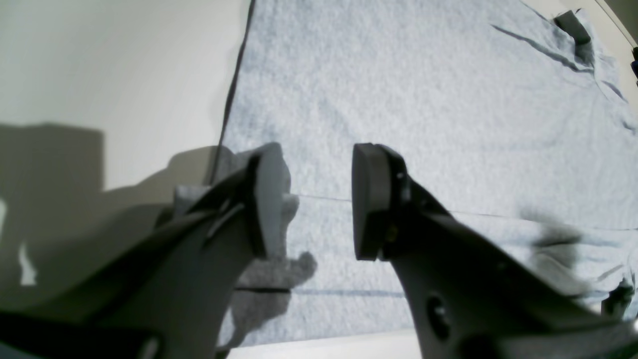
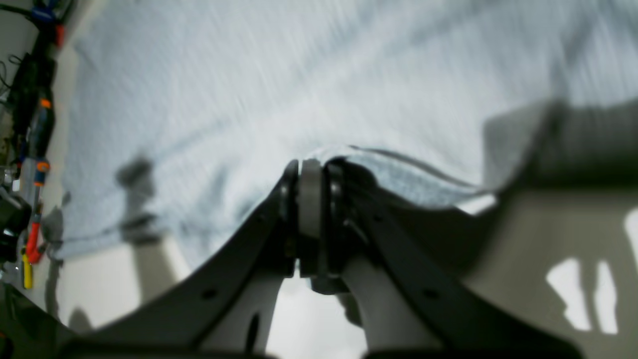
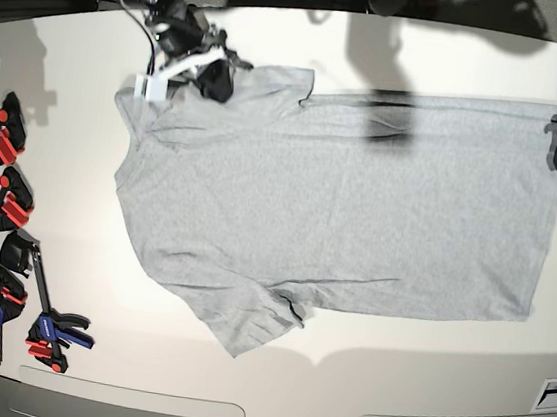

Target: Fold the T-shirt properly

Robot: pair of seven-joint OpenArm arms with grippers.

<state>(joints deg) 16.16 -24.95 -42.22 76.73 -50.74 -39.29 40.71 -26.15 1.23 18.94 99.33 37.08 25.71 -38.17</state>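
Table: bare near edge closest to camera, T-shirt spread flat across it, plain side up, collar end left. Clamps lie at the left margin. Right gripper is pinched tight on shoulder fabric, far left. Left gripper stands agape over the hem corner, far right, holding nothing. Risk: one-sided lift would skew the fold

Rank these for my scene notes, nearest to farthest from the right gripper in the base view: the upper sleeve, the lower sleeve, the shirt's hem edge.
From the right gripper, on the light grey cotton T-shirt:
1. Upper sleeve, top left, right beside the jaws.
2. Lower sleeve, bottom left.
3. Hem edge, far right.
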